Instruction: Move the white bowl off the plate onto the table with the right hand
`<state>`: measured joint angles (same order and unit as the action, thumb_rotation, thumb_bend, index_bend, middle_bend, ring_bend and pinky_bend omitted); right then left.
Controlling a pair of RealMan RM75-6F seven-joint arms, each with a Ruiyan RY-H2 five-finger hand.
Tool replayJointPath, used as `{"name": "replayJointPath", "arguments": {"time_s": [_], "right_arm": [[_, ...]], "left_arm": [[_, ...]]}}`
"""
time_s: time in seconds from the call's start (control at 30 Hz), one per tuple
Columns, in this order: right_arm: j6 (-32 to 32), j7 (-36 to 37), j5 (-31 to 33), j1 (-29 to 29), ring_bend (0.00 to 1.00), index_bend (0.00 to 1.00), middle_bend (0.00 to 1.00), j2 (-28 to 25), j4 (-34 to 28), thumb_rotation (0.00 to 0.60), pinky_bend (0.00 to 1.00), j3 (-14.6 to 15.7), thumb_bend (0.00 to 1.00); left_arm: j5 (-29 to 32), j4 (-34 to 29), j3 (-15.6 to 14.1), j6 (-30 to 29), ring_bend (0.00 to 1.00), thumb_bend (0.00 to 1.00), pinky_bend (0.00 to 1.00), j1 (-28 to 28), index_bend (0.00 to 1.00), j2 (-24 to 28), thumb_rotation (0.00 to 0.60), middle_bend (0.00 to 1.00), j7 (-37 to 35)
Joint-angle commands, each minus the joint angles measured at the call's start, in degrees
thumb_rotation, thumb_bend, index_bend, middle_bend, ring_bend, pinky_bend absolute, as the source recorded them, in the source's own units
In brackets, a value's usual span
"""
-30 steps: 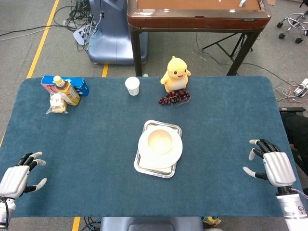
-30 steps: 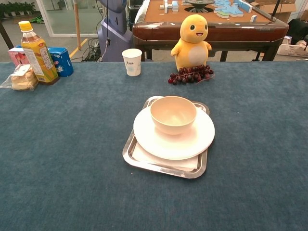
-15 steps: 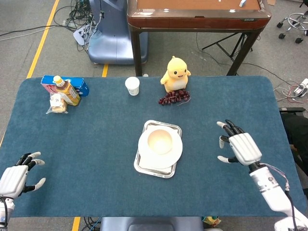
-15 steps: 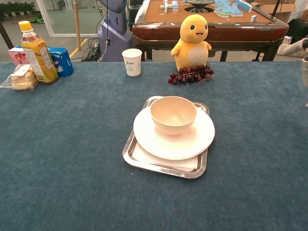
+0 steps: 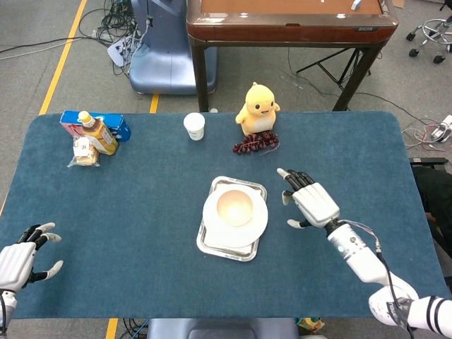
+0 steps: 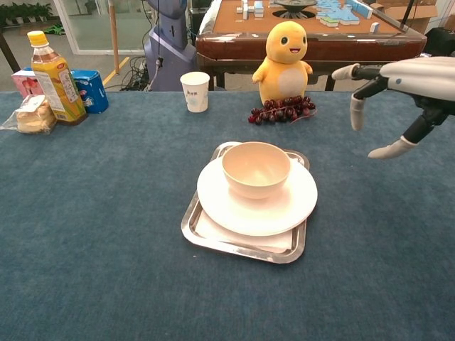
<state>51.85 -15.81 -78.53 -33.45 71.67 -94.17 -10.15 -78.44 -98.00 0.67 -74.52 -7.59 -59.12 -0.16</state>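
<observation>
Right hand [image 5: 311, 201] near grapes [image 5: 255, 145] (apart).

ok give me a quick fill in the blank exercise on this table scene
1. The white bowl sits on a white ____.
2. The plate rests on a metal ____.
3. The right hand holds ____.
4. The purple grapes lie in front of the yellow ____.

Missing words: plate; tray; nothing; toy
</observation>
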Motion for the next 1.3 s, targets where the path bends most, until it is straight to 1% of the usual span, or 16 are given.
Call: {"name": "replayJointPath", "arguments": {"time_s": [0.03,0.17,0.43,0.8,1.07,1.3], "right_arm": [[-1.4,-4.4,1.2,-2.5,0.00,0.47,0.02,2.9,1.5,0.600,0.08,0.4,0.21],[-1.8,-7.0,1.1,-4.3,0.00,0.47,0.02,5.6,3.0,0.600,0.07,1.0,0.21],[-3.4,-8.1,0.3,-7.4,0.00,0.47,0.02,10.6,6.9,0.600,0.06,2.1,0.21],[-4.3,-8.9,1.2,-10.4,0.00,0.47,0.02,15.1,10.4,0.600,0.06,2.2,0.22],[-4.9,-7.9,2.9,-11.6,0.00,0.47,0.02,17.6,12.4,0.600,0.06,2.2,0.31],[-5.0,-8.2,3.5,-12.4,0.00,0.47,0.02,18.7,13.5,0.600,0.06,2.7,0.34]], "left_arm": [[0.0,-0.1,0.0,-0.2,0.10,0.25,0.35,0.1,0.35,0.2,0.600,0.18,-0.2],[0.0,-0.3,0.1,-0.7,0.10,0.25,0.35,0.3,0.35,0.3,0.600,0.18,0.3],[0.5,-0.7,0.3,-0.9,0.10,0.25,0.35,0.5,0.35,0.9,0.600,0.18,-0.2],[0.7,-1.1,0.5,-1.2,0.10,0.25,0.35,0.9,0.35,1.8,0.600,0.18,-1.4],[0.5,-1.1,0.6,-2.0,0.10,0.25,0.36,1.3,0.35,2.0,0.600,0.18,-2.1],[0.5,-1.1,0.7,-1.7,0.10,0.25,0.36,1.3,0.35,2.2,0.600,0.18,-2.5]]}}
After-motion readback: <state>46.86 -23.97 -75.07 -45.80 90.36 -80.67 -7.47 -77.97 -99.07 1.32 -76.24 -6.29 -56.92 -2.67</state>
